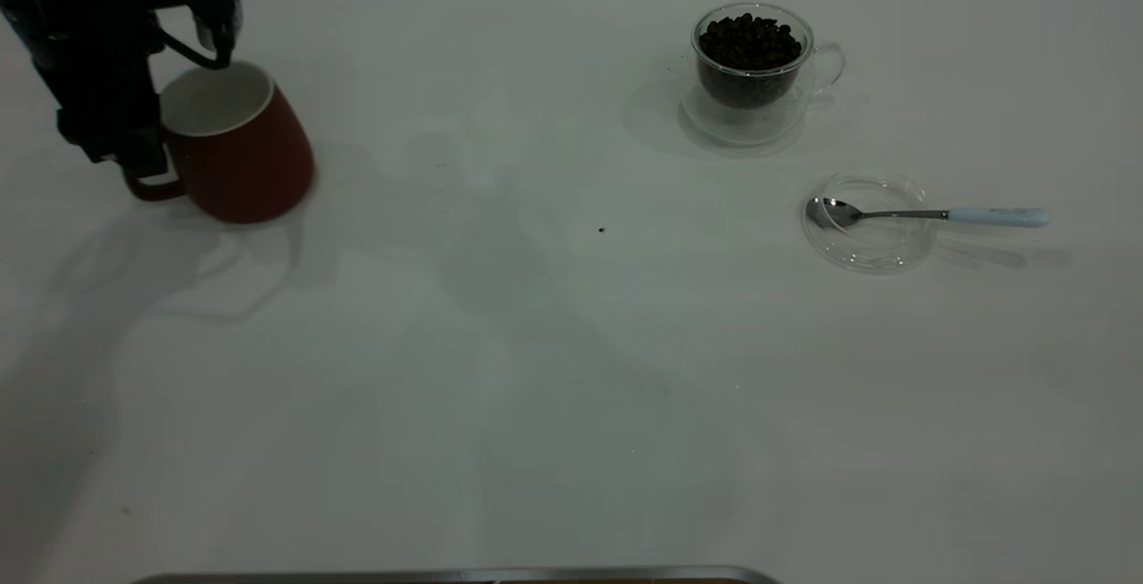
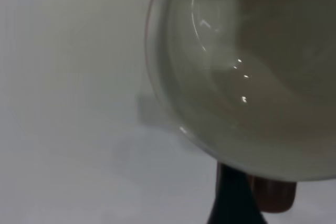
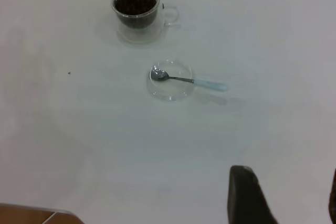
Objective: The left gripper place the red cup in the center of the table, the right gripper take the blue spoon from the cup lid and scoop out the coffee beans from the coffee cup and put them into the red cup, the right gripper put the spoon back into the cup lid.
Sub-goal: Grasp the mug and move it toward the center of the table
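First step in hand: left gripper (image 1: 170,111) clenched on the red cup (image 1: 239,146), tilted, at the table's (image 1: 536,370) far left. Next: carry to centre, set upright. Spoon (image 1: 929,214) on lid (image 1: 868,245); right gripper (image 3: 283,195) parked wide, jaws apart.

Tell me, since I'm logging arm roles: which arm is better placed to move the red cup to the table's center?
Left. The left end effector is already at the red cup, by its handle and rim. The right end effector hangs far off, nearer the blue spoon.
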{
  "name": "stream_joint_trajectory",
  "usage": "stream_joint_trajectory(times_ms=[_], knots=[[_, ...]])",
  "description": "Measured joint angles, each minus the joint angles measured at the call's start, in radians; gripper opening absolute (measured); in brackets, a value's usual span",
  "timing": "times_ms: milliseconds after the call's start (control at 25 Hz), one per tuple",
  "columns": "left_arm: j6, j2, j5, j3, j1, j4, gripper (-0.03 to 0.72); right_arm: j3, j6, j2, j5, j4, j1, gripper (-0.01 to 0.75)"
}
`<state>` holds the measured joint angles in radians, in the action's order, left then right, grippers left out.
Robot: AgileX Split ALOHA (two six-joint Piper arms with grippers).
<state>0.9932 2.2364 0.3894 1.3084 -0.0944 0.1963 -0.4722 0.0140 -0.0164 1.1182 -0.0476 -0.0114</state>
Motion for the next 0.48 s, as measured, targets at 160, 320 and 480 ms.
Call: stream_joint_trajectory(times_ms=[160,320,480], knots=[[0.003,0.006,-0.044,0.000,-0.009,0.003,0.537,0.000,0.000,0.000,0.000,0.000,0.000,0.418],[0.011,0.031,-0.085,0.000,-0.009,0.006,0.537,0.000,0.001,0.000,0.000,0.000,0.000,0.418],[0.029,0.054,-0.093,0.026,-0.022,0.007,0.537,0.000,0.001,0.000,0.000,0.000,0.000,0.418]])
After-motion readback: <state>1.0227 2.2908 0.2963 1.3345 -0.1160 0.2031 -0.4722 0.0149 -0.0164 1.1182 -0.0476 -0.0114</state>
